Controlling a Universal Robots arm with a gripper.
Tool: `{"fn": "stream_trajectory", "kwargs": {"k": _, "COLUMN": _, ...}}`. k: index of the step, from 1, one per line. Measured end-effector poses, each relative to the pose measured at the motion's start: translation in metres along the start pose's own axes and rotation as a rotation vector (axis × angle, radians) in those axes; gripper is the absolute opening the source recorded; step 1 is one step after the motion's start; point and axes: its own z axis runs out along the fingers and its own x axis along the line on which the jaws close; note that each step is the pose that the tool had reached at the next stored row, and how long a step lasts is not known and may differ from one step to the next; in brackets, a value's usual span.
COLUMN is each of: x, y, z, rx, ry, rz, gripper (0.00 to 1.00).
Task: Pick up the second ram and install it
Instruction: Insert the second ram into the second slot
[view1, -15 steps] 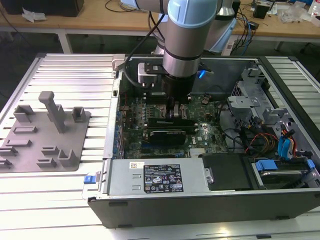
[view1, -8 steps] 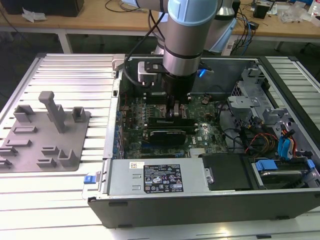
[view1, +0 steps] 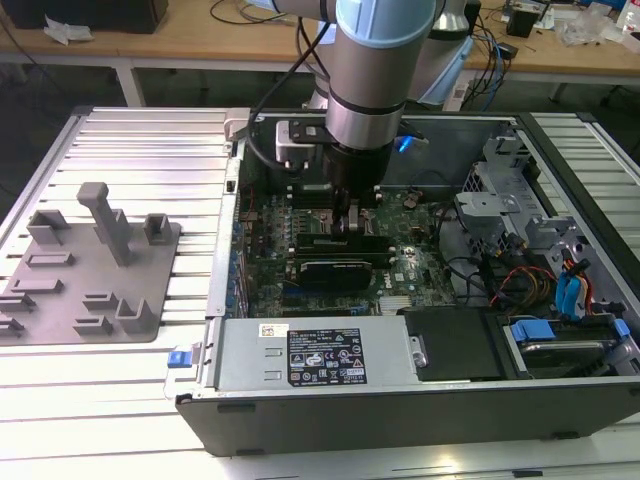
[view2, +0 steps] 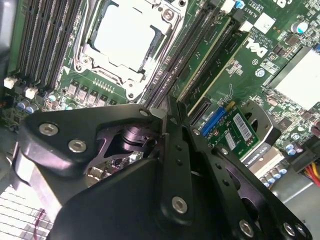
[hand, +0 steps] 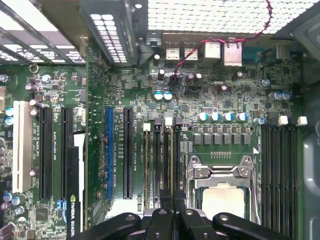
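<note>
A Universal Robots arm reaches down into an open computer case (view1: 300, 405) lying on a slatted desk (view1: 140, 150). Its end effector (view1: 352, 215) is lowered to the green motherboard (view1: 265, 255), just above a black expansion card (view1: 335, 268).

In both wrist views the end effector (view2: 164, 117) (hand: 173, 200) hangs over the bank of long dark memory slots (hand: 165, 155) just beside the silver processor socket (view2: 125, 35) (hand: 222, 192). Its black fingers (view2: 175, 150) are drawn narrow, almost meeting at the tips. Whether anything is pinched between them cannot be told.

The second ram cannot be picked out with certainty. In the second wrist view a long green board edge (view2: 210, 65) stands in one slot of that bank, running up to a point just beside the fingertips. It cannot be told whether this is that stick.

At the exterior view's left, a grey plastic tray (view1: 90, 290) with upright posts sits on the desk, well apart from the case. Another memory bank (hand: 282, 165) lies on the socket's far side.
</note>
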Motion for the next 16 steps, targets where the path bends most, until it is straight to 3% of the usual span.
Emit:
{"fn": "stream_trajectory", "kwargs": {"k": 1, "x": -0.0001, "y": 0.0000, "z": 0.0001, "rx": 0.0003, "ry": -0.0001, "rz": -0.001, "gripper": 0.09}}
{"fn": "stream_trajectory", "kwargs": {"k": 4, "x": -0.0001, "y": 0.0035, "z": 0.0002, "rx": 0.0304, "ry": 0.0005, "rz": -0.002, "gripper": 0.09}}
{"fn": "stream_trajectory", "kwargs": {"k": 7, "x": -0.0002, "y": 0.0069, "z": 0.0003, "rx": 0.0476, "ry": 0.0008, "rz": -0.003, "gripper": 0.09}}
{"fn": "stream_trajectory", "kwargs": {"k": 12, "x": 0.0000, "y": 0.0073, "z": 0.0008, "rx": 0.0520, "ry": 0.0008, "rz": 0.038, "gripper": 0.09}}
{"fn": "stream_trajectory", "kwargs": {"k": 16, "x": -0.0001, "y": 0.0073, "z": 0.0010, "rx": 0.0517, "ry": 0.0008, "rz": 0.027, "gripper": 0.09}}
